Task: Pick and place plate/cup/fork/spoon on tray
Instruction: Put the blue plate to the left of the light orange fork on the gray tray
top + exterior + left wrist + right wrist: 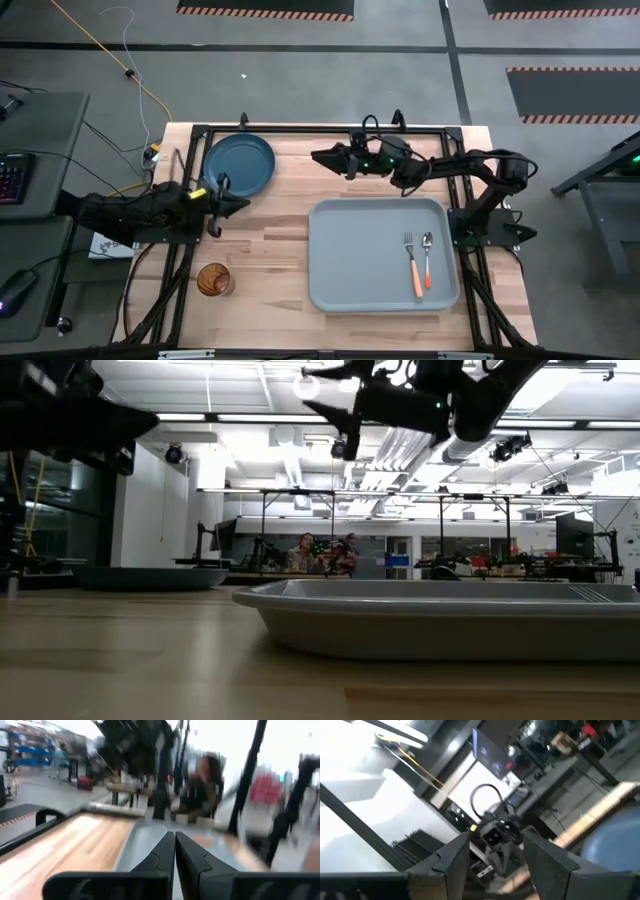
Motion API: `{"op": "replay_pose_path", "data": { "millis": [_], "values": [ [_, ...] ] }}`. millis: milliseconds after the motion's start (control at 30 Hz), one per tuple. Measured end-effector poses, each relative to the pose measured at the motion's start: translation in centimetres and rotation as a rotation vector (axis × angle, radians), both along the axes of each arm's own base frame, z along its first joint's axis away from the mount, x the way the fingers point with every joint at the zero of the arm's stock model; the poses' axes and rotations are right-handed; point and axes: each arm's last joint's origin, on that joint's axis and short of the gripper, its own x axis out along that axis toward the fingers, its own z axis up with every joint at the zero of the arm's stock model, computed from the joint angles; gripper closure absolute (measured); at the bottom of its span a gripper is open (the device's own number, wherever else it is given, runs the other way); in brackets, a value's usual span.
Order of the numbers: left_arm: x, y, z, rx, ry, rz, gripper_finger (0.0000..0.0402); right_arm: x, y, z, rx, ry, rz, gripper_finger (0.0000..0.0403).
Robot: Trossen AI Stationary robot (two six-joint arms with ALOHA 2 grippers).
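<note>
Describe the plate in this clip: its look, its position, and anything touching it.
The plate is round and dark teal-blue, with a raised rim and a smooth, empty face. It lies flat on the wooden table near the far left corner, well apart from the tray. The left end effector, shut, is just beside its near edge, and contact cannot be confirmed. The right end effector, open, is clear of it. In the low view it shows as a shallow dark dish.

No legible text, label, brand, number or sign anywhere in these views.
</note>
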Motion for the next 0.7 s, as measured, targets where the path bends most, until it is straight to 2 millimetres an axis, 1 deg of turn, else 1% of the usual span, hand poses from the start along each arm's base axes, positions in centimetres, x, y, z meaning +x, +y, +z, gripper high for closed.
{"op": "replay_pose_path", "data": {
  "millis": [100,167,233,300,333,400,467,567,700],
  "values": [
    [-0.5,0.2,1.9,-0.117,-0.214,0.033,0.0398,0.2,0.9,0.4,0.017,-0.043,-0.060,0.0224],
    [-1.1,0.2,3.4,-0.218,-0.382,0.003,0.0398,0.3,1.5,0.4,0.039,-0.054,-0.111,0.0224],
    [-2.0,0.3,4.7,-0.284,-0.550,0.000,0.0398,0.5,2.1,0.5,0.060,-0.063,-0.163,0.0224],
    [-2.7,0.6,5.6,-0.313,-0.663,0.073,0.0398,0.6,2.6,0.5,0.078,-0.067,-0.205,0.0224],
    [-2.8,0.8,6.0,-0.330,-0.674,0.142,0.0398,0.6,2.8,0.5,0.079,-0.068,-0.220,0.0224],
    [-2.9,1.1,7.1,-0.369,-0.635,0.228,0.0398,0.6,3.1,0.5,0.077,-0.068,-0.238,0.0224],
    [-2.4,1.1,8.3,-0.363,-0.511,0.257,0.0398,0.7,3.2,0.5,0.081,-0.069,-0.241,0.0224],
    [-1.2,1.2,10.0,-0.388,-0.254,0.300,0.0399,0.7,3.2,0.5,0.081,-0.069,-0.248,0.0224],
    [0.4,1.7,11.8,-0.426,0.087,0.412,0.0399,0.6,3.0,0.5,0.060,-0.067,-0.261,0.0224]
  ]
}}
